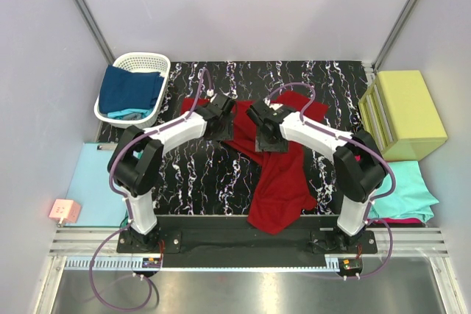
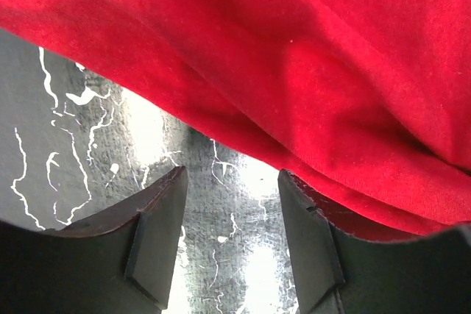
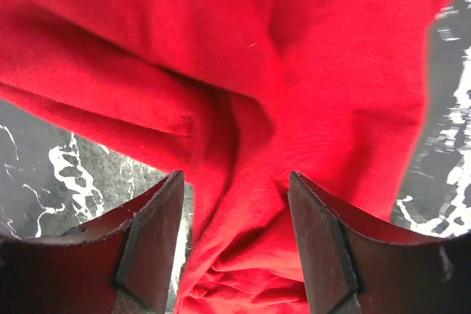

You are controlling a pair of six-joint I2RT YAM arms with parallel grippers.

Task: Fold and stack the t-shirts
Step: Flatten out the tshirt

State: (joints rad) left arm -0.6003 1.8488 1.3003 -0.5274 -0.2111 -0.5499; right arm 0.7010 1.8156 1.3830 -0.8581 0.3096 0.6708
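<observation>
**Shirt.** The dark red t-shirt (image 1: 283,182) is seen unfolded and rumpled on the black marbled table (image 1: 191,174). It runs from the far centre down to the near edge, where its lower end is draped over, right of centre.

**Left arm.** The left gripper (image 1: 223,126) is positioned at the left edge of the red cloth, in the middle of the table. In the left wrist view the gripper (image 2: 232,174) is seen with its jaws parted. Only the table (image 2: 59,130) is visible between them. The shirt (image 2: 294,49) lies just beyond the fingertips, and whether the right-hand finger touches its hem cannot be told.

**Right arm.** The right gripper (image 1: 266,137) is held over the shirt's upper middle. In the right wrist view the gripper (image 3: 235,176) is also seen spread apart. A bunched fold of the shirt (image 3: 243,56) lies between and below the fingers, not pinched.

**Other shirts.** Navy blue t-shirts (image 1: 129,90) are heaped in the white basket (image 1: 140,55) at the far left. A teal t-shirt (image 1: 405,189) and a magenta t-shirt (image 1: 401,220) lie at the near right, just nearer than the yellow-green box (image 1: 405,112).

**Other.** A pale-blue sheet (image 1: 88,182) is noted at the near left.
</observation>
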